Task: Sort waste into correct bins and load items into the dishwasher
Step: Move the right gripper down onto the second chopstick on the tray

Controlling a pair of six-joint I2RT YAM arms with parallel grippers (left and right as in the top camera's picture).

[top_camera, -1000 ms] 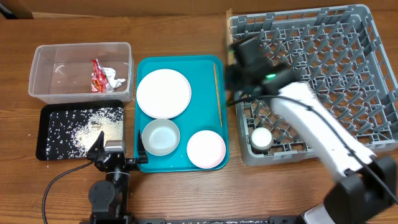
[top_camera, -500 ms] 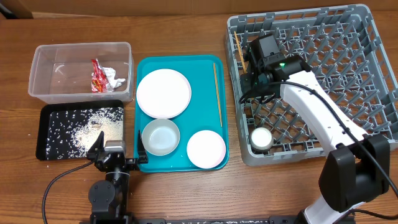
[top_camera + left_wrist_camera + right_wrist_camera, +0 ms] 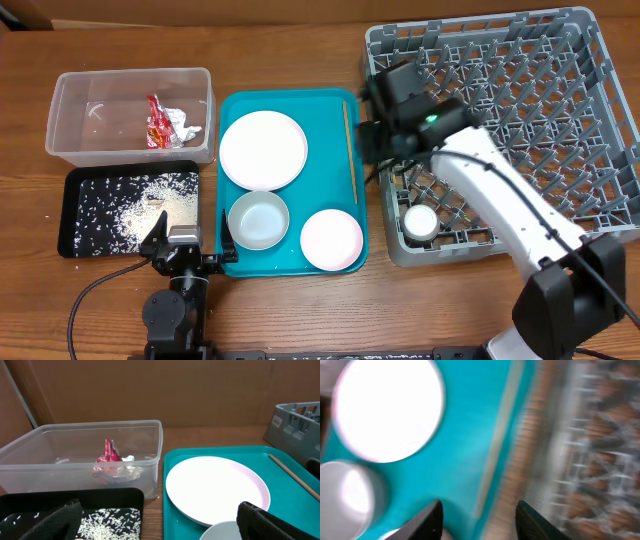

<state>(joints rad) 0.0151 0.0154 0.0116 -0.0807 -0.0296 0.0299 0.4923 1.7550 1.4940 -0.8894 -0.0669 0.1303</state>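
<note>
One wooden chopstick [image 3: 349, 150] lies along the right side of the teal tray [image 3: 330, 110], beside a white plate [image 3: 263, 150] and two white bowls [image 3: 258, 220] [image 3: 331, 240]. My right gripper [image 3: 370, 138] hovers over the gap between the tray and the grey dish rack [image 3: 560, 90], open and empty. Its own view is blurred, showing the right gripper [image 3: 480, 515], the chopstick [image 3: 497, 450] and the plate [image 3: 387, 410]. A small cup [image 3: 420, 221] stands in the rack. My left gripper [image 3: 160, 530] rests open near the table's front.
The clear tub [image 3: 130, 88] holds the red-and-white wrapper [image 3: 158, 122] and a tissue [image 3: 188, 128]. The black tray [image 3: 72, 180] in front of it holds rice [image 3: 135, 210]. My right arm crosses the rack's front left part.
The right gripper swung over the rack's left side, opened its jaws, and has come back left to the tray's edge. The left arm has not moved.
</note>
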